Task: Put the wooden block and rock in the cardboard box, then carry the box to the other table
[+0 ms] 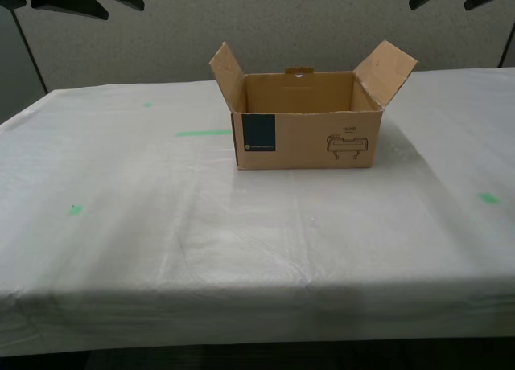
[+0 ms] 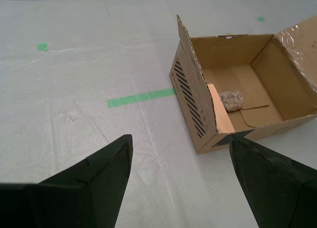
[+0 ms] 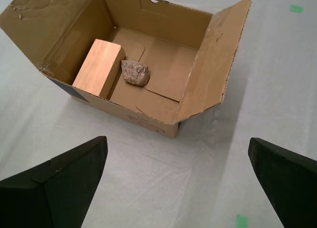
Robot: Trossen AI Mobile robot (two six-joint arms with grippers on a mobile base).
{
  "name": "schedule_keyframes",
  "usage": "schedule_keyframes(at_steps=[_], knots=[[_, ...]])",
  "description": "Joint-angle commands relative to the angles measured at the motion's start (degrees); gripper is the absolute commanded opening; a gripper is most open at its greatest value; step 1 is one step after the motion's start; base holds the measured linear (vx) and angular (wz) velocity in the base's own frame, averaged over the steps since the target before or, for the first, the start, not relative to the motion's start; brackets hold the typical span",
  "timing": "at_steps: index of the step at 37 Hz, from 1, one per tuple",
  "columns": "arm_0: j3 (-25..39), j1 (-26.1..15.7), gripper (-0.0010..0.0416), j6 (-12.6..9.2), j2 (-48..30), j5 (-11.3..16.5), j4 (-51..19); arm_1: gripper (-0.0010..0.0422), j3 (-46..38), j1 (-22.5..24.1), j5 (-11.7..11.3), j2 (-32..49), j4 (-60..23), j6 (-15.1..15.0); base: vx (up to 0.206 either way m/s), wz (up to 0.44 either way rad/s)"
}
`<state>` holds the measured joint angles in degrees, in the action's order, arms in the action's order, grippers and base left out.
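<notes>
Brown corrugated card, flaps spread: the cardboard box (image 1: 306, 133) sat on the white-sheeted bench (image 1: 161, 225), with the wooden block (image 3: 98, 68) and the rock (image 3: 135, 72) side by side on its floor, the two seemingly touching. The task looked all but done. My first gripper (image 3: 181, 176) hung above the box with its jaws wide apart and nothing between them; my second gripper (image 2: 181, 176) hung likewise open, the box lying ahead and off to one side of it. The box's long axis ran across the exterior view, one gripper near each end, both raised well clear.
</notes>
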<state>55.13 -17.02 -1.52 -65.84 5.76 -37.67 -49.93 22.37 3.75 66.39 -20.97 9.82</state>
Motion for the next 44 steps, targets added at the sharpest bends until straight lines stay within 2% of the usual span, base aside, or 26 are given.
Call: schedule_keyframes(at_steps=[1,44], knots=[[0.0,-0.02,0.0396,-0.09,0.02,-0.04,0.42,0.0263,0.02,0.0,-0.11,-0.02,0.09,-0.24,0.0,0.0],[-0.02,-0.02,0.0394,0.0,0.02,-0.04,0.35,0.0263,0.02,0.02,-0.11,-0.02,-0.13,-0.22,0.0,0.0]])
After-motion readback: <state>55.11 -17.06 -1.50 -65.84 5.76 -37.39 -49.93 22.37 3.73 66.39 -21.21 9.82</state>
